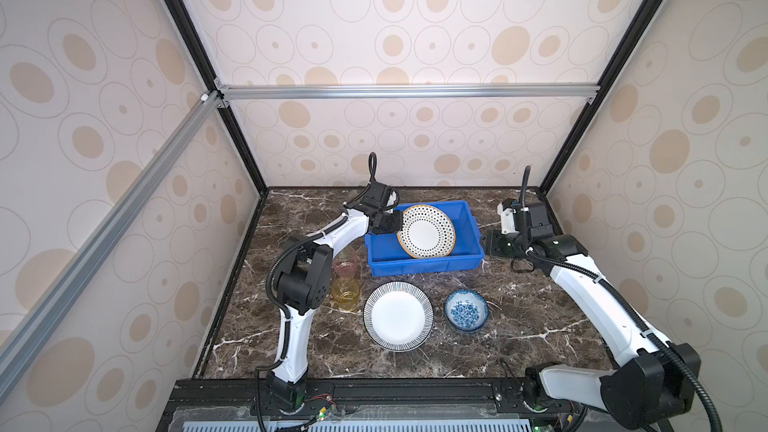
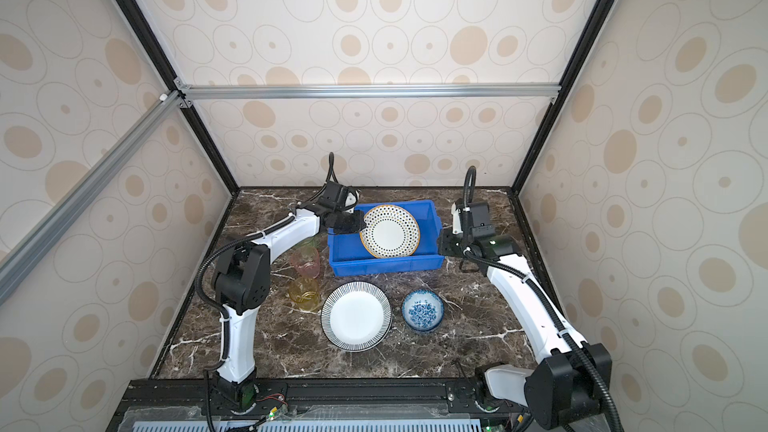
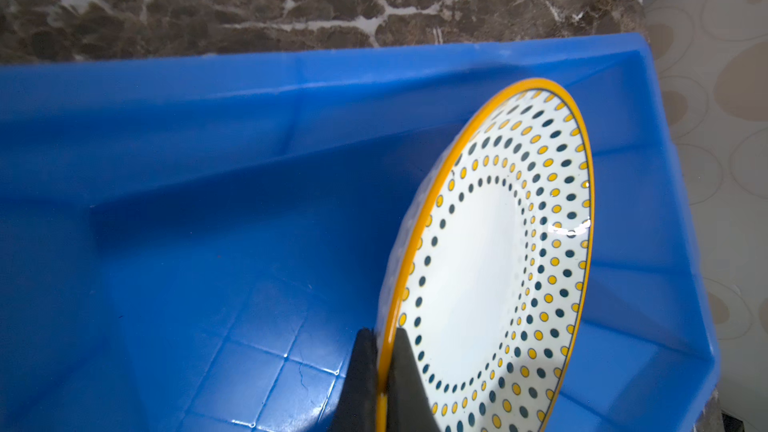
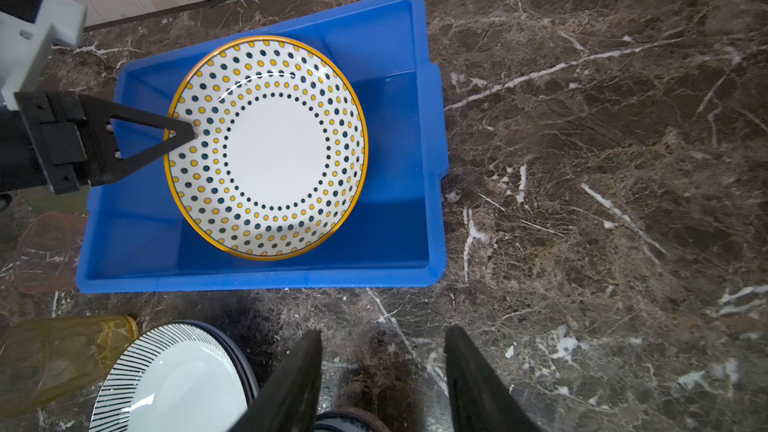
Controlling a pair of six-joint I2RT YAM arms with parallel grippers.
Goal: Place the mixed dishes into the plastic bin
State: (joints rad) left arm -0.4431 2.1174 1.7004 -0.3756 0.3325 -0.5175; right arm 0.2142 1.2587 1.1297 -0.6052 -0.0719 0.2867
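My left gripper (image 3: 382, 338) is clamped on the dotted plate's (image 1: 426, 231) rim and holds it tilted in the bin (image 1: 424, 270). My right gripper (image 4: 383, 332) hangs beside the bin, jaws apart and empty. The striped plate (image 1: 398, 315), bowl (image 1: 466, 310), pink cup (image 1: 345, 263) and yellow cup (image 1: 345, 293) sit on the table (image 1: 540, 317).

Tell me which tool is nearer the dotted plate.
Left. The left tool is shut on the dotted plate at its rim, over the blue bin; the right tool hangs open beyond the bin's right wall, apart from it.
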